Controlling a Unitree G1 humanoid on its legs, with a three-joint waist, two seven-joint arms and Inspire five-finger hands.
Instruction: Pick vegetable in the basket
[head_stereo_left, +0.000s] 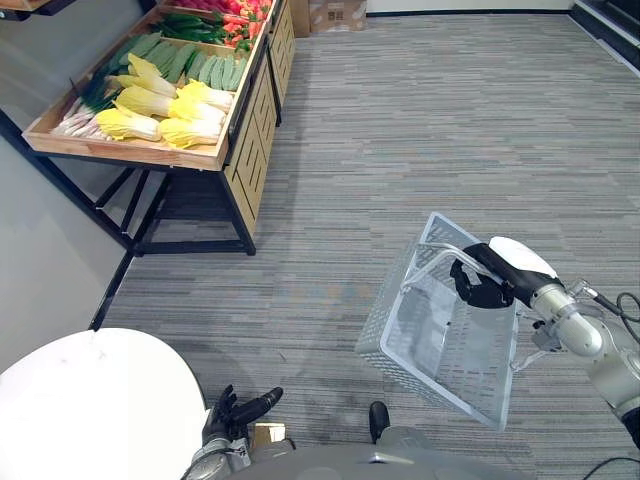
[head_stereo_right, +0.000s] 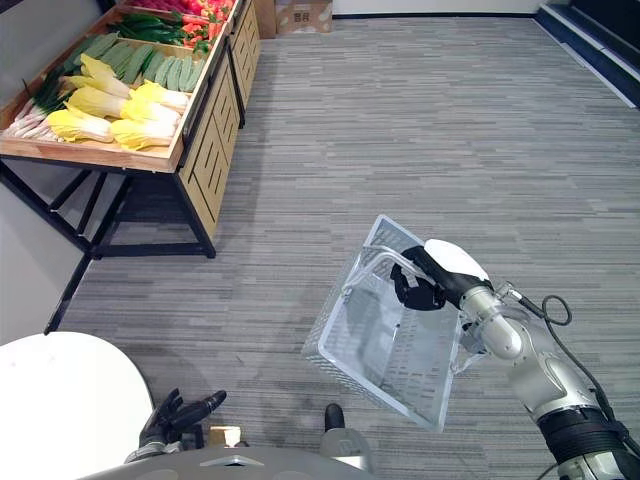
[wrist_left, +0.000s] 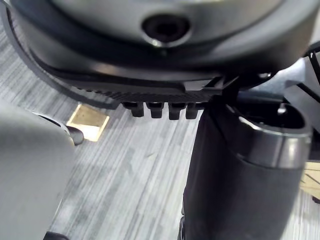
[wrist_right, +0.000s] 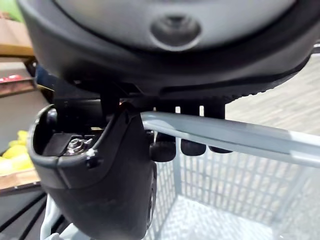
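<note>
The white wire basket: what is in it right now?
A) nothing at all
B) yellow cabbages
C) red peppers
A: the white wire basket, carried in the right hand, shows bare mesh inside; the yellow cabbages lie on the wooden shelf.

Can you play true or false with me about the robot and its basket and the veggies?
1. The right hand has its fingers curled round the handle of the basket. True.
2. The basket is full of vegetables. False: it is empty.
3. The yellow cabbages lie on the wooden stand. True.
4. The left hand is holding a cucumber. False: it holds nothing, and its fingers are relaxed.
5. The basket is sitting on the wooden stand. False: it hangs from the right hand above the floor, away from the stand.
</note>
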